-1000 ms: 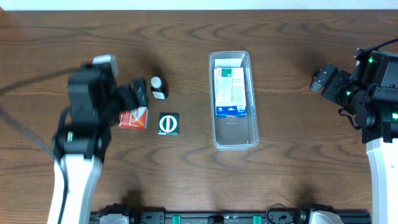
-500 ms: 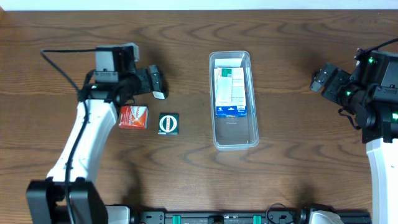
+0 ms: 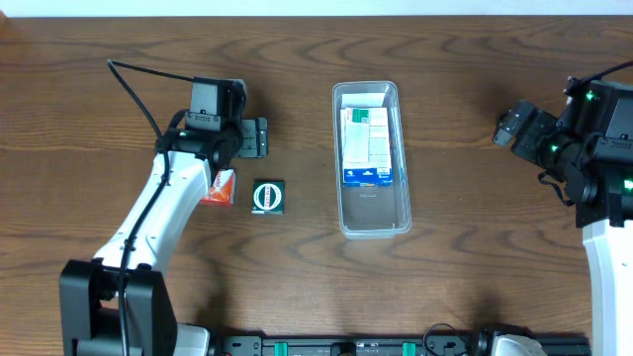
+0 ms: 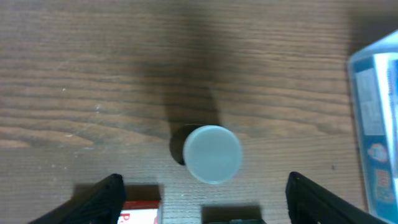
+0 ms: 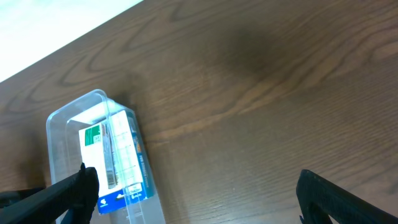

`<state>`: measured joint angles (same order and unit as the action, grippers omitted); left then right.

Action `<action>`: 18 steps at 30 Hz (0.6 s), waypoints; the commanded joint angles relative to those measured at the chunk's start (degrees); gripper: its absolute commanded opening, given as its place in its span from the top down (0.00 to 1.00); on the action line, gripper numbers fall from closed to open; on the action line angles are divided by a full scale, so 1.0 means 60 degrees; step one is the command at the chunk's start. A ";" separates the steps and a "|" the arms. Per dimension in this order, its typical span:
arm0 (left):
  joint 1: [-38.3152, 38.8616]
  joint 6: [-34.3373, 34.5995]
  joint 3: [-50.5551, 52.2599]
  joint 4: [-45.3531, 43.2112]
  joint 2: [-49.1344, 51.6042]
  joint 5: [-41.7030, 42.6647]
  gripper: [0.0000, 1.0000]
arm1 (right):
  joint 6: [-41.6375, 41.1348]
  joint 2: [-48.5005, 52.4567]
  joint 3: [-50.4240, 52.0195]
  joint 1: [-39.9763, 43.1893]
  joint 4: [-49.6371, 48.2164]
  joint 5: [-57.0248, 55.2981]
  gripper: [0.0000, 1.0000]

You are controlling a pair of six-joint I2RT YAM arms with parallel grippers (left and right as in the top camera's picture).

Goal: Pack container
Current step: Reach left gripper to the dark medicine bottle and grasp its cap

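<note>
Above white-capped bottle [image 4: 212,154], left of mid-table container [image 3: 374,206] | left gripper [image 3: 255,138] spread wide, empty | seemingly centred: descend straight, clamp below cap, clear of red box [image 3: 225,186].

A dark wooden table [image 3: 475,89] carries four things. The clear container [image 3: 376,210] lies near centre, long axis 12 to 6. At its 9 o'clock sits a dark green box [image 3: 268,196], a red box [image 3: 222,185] just beyond, and a white-capped bottle [image 4: 212,154] at their 12 o'clock.
</note>
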<state>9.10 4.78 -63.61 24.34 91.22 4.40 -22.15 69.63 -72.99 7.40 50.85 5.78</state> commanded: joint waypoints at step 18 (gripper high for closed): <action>0.0197 -0.0299 -0.0153 -0.0831 0.0889 -0.0382 0.36 | -0.0087 -0.0004 -0.0029 0.0040 0.0000 0.0007 0.01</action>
<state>9.39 3.73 -63.61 19.46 96.66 2.74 -22.13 69.63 -72.99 7.40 50.85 5.78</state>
